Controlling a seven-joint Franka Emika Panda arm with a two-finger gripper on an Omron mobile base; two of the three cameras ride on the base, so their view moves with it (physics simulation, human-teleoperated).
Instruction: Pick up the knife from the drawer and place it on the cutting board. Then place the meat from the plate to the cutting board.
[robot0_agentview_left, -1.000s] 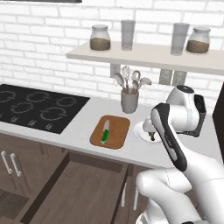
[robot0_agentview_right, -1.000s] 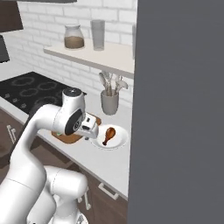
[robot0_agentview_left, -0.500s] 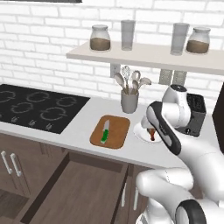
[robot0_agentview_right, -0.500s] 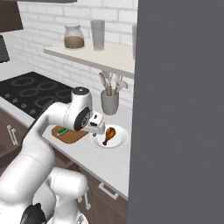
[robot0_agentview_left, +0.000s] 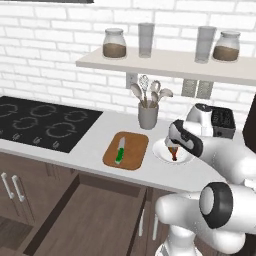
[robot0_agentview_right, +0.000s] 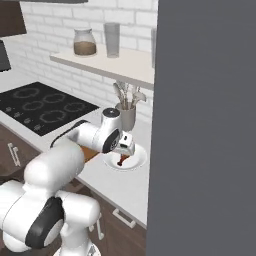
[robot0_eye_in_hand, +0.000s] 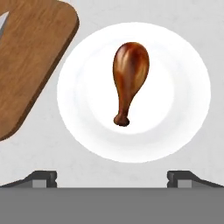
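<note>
The drawer (robot0_agentview_left: 90, 220) gapes open below the worktop's (robot0_agentview_left: 100, 135) front edge. Up top, the knife (robot0_agentview_left: 120, 150) lies on the cutting board (robot0_agentview_left: 126, 150) near that edge. Beside the board, the gripper (robot0_eye_in_hand: 112, 177) hangs with fingers spread wide above the meat (robot0_eye_in_hand: 129, 78), untouched at the plate's (robot0_eye_in_hand: 183, 96) centre. Utensil cup (robot0_agentview_left: 148, 115) behind.

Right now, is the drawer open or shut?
Open. The drawer is pulled out below the counter edge in the left base view, its dark-brown inside bare; the knife already lies on the cutting board.
</note>
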